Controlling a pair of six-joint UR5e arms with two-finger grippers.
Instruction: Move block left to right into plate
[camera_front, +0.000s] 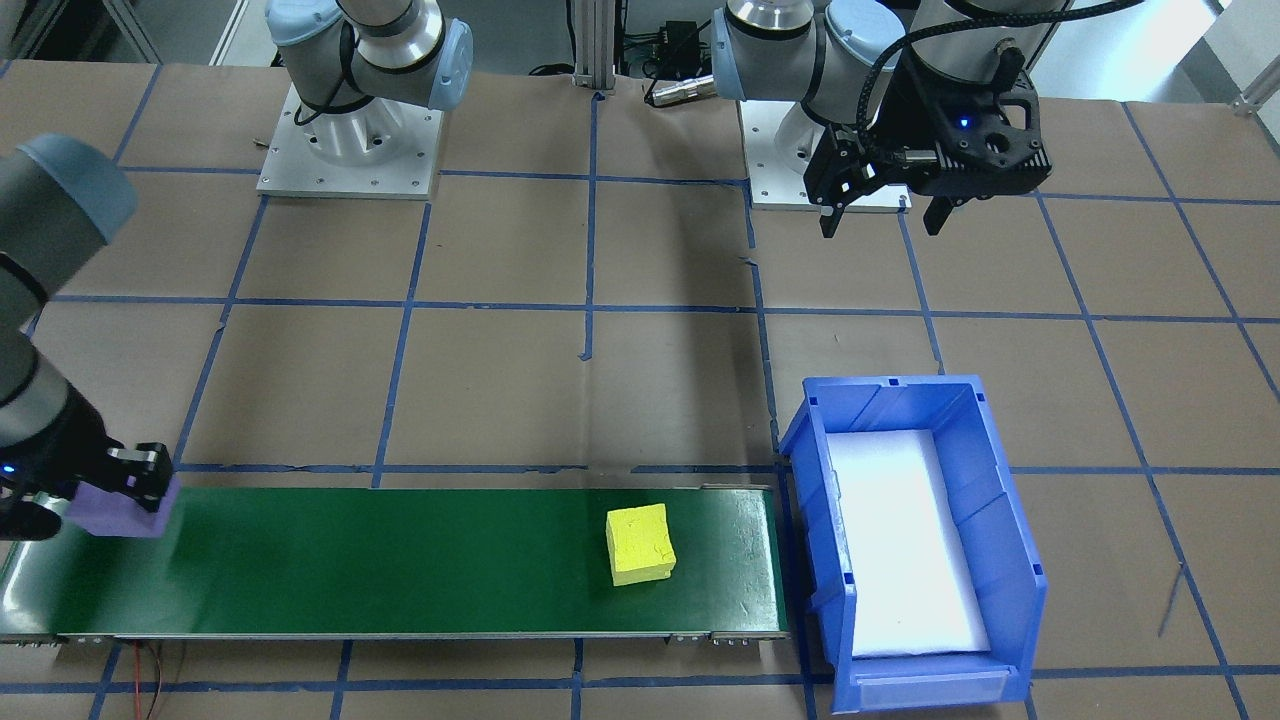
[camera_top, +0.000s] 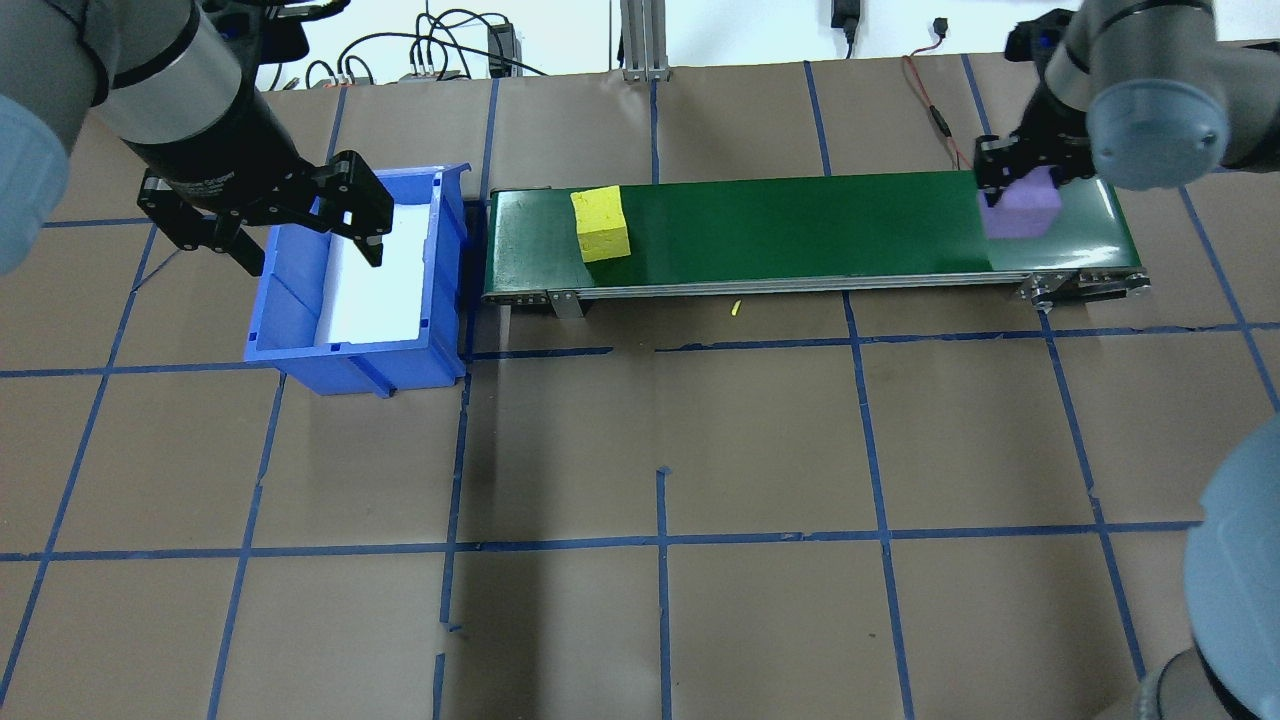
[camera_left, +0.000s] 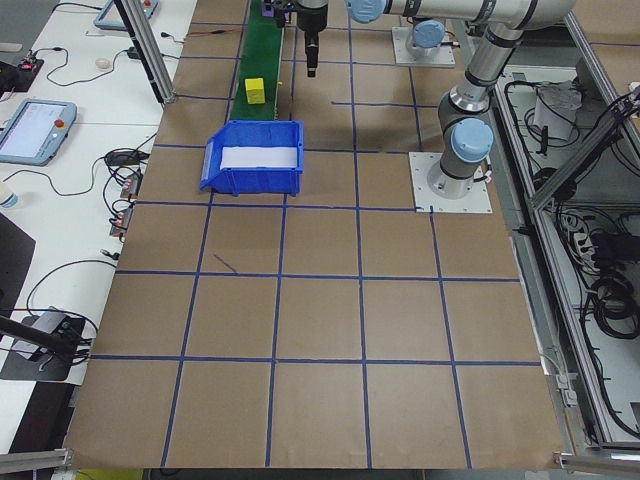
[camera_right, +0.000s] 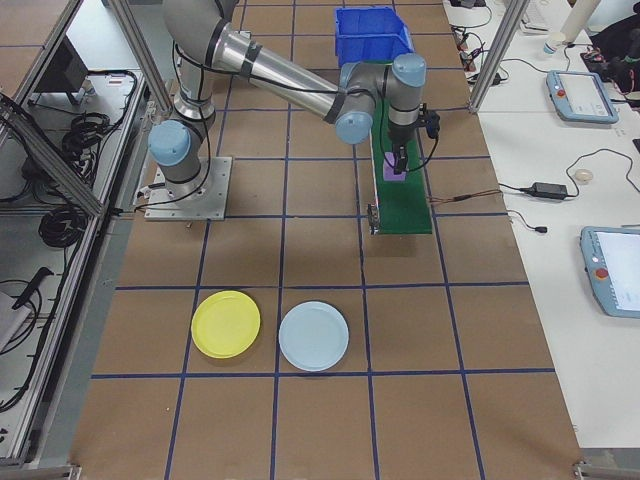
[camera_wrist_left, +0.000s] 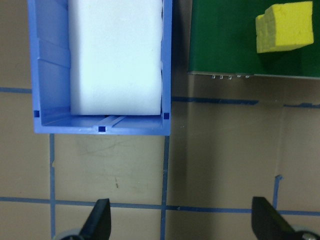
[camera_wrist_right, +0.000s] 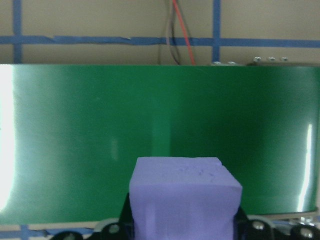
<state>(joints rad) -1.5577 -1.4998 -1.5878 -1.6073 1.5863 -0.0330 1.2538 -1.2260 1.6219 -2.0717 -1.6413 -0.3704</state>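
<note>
Brown paper marked with a grid of blue tape covers the table. A green conveyor belt lies along its far side in the overhead view, with a blue bin touching or nearly touching the belt's end on the robot's left.

Right gripper: clenched on a purple block, which sits between the fingers at the belt's right end, low over the belt surface or on it; contact cannot be confirmed. The wrist view shows the block's broad flat top facing the camera and its long axis running across the view, along the belt.

Left gripper: released, fingers spread wide and holding nothing, hanging over the near edge of the bin. A white foam pad lines the bin floor.

A yellow block rests on the belt near the bin end, slightly skewed to the belt's edges.

The yellow plate lies flat on the table beyond the belt's right end, just beside a pale blue plate.

No readable writing shows on any item.
</note>
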